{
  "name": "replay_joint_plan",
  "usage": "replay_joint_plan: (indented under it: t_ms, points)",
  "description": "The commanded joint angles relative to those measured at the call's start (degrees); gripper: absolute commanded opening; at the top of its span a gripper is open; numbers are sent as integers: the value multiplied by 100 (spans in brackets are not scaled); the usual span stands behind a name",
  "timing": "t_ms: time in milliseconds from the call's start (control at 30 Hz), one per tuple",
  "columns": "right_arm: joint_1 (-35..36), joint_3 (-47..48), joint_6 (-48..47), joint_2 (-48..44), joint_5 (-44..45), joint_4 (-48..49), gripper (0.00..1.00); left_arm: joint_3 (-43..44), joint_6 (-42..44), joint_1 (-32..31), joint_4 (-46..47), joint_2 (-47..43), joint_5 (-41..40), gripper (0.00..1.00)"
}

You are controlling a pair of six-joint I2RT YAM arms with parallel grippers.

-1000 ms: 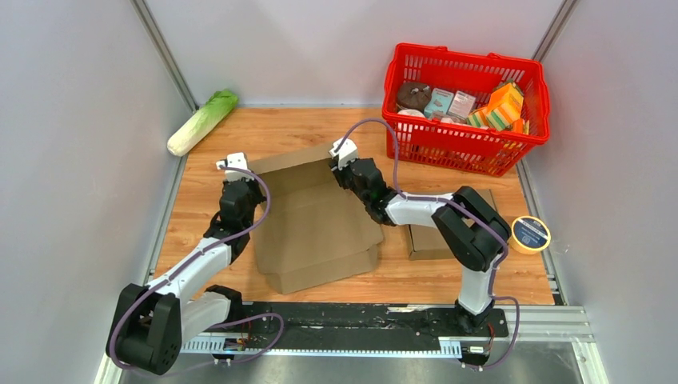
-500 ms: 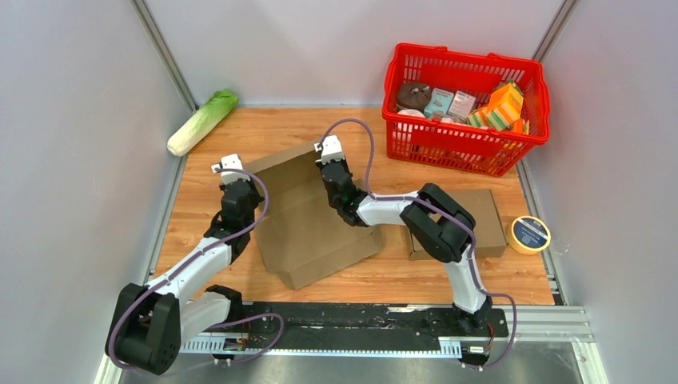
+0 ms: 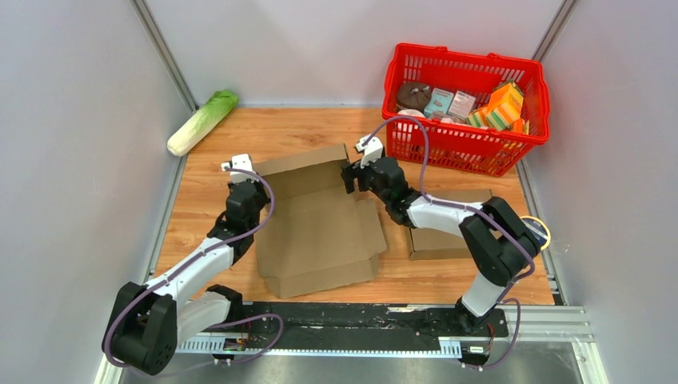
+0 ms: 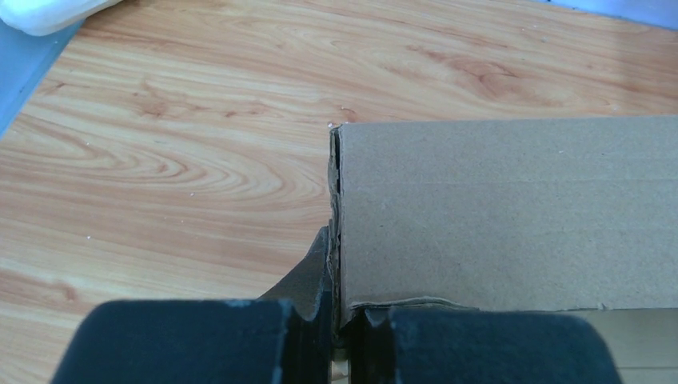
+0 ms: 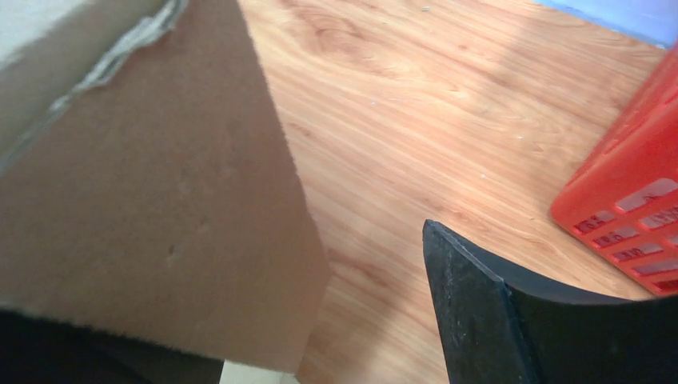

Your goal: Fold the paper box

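Cardboard box [image 3: 320, 228] lay flattened in the middle of the bench [image 3: 280, 128], far flap lifted. We had our left gripper [image 4: 337, 320] pinching the flap's left corner as an anchor. Our right gripper [image 3: 350, 174] stood spread at the right corner, likely for creasing.

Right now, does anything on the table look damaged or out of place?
The cardboard box has a frayed, crumpled edge where the left gripper pinches it. A cabbage lies far left, unrelated to folding.

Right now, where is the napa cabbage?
In the top external view, the napa cabbage lies at the far left corner of the table, beyond the left end effector and the cardboard box, touching neither.
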Motion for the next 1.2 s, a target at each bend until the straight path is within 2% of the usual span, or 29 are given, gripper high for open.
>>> replay_joint_plan:
  t_ms: [0,100,333,367,400,467,500,567,667,700,800,867,1000,1167]
  points:
    - [-174,-255,195,-476,-1443,-148,83,124,258,50,128,-110,-253,0]
    - [-156,-316,230,-529,-1462,-96,84,159,267,50,93,-101,-244,0]
    - [2,-53,467,-353,-479,-140,79,422,-232,41,-469,39,-612,0]
    - [-15,78,615,-397,-286,-549,81,493,-339,50,-627,74,-700,0]
    - [-42,227,1174,-475,134,-997,82,685,-444,50,-1002,161,-771,0]
    - [-147,465,1669,-879,-1,-2425,86,975,-708,50,-1374,267,-894,0]
    - [-147,457,1889,-1028,-255,-2808,100,1029,-770,50,-1558,346,-912,0]
    - [-173,422,1883,-1346,-826,-4095,100,1030,-841,50,-1569,373,-964,0]
    - [-314,194,2119,-1574,-2012,-5233,100,977,-788,50,-1446,303,-921,0]
    - [-306,-33,2215,-1697,-2259,-5342,100,977,-805,50,-1454,268,-938,0]
    - [-121,-568,2716,-2461,-1684,-5510,100,1003,-876,50,-1577,198,-1008,0]
    - [-51,-824,2858,-2796,-1716,-5205,100,1012,-876,50,-1639,171,-1043,0]
    - [116,-1124,2867,-2692,-1454,-4904,84,1029,-1034,76,-1875,66,-1246,0]
    - [468,-1310,2963,-2165,-1496,-4043,80,1012,-1236,85,-2034,-40,-1246,0]
